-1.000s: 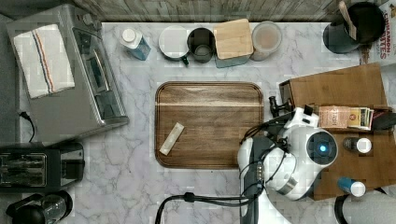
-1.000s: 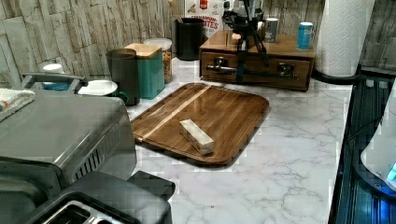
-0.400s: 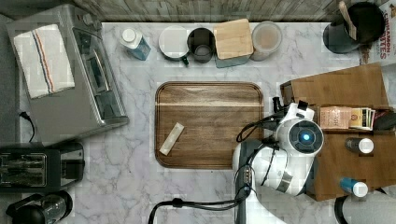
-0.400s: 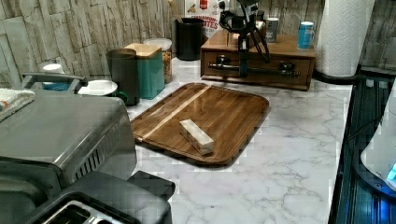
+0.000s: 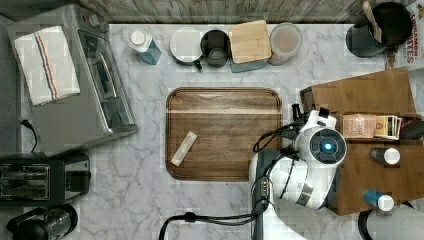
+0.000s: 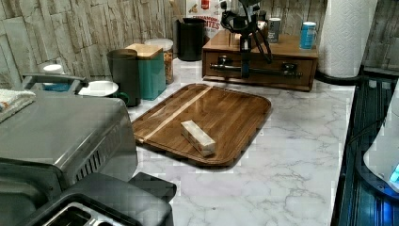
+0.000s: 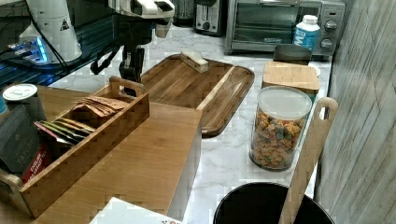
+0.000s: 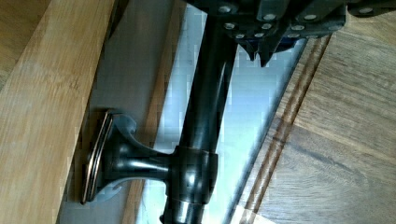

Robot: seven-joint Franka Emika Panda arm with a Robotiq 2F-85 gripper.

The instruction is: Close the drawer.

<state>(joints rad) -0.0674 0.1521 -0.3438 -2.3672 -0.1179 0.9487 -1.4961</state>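
The drawer (image 6: pixel 263 77) is the front panel of a low wooden cabinet (image 5: pixel 370 90), and in the left view it looks level with the cabinet's face. A dark bar handle (image 6: pixel 270 71) runs across it and also appears close up on its mount (image 8: pixel 201 130), next to the light wood drawer front (image 8: pixel 42 116). My gripper (image 6: pixel 244 66) hangs straight down in front of the handle, on the side facing the serving tray. Its fingertips (image 8: pixel 259 55) sit close together beside the bar with nothing between them. The gripper (image 7: pixel 131 70) stands just past the cabinet's edge.
A dark wooden serving tray (image 5: pixel 224 100) with a small pale block (image 5: pixel 183 148) lies just off the cabinet. On the cabinet top are a wooden caddy of tea bags (image 7: pixel 88 140) and small bottles (image 5: pixel 385 156). Canisters (image 5: pixel 248 42), a toaster oven (image 5: pixel 75 80) and a paper towel roll (image 6: pixel 350 35) line the counter.
The wrist has shifted toward the top view's left and slightly up, and the gripper has stayed at about the same height in front of the handle. The drawer front looks unchanged.
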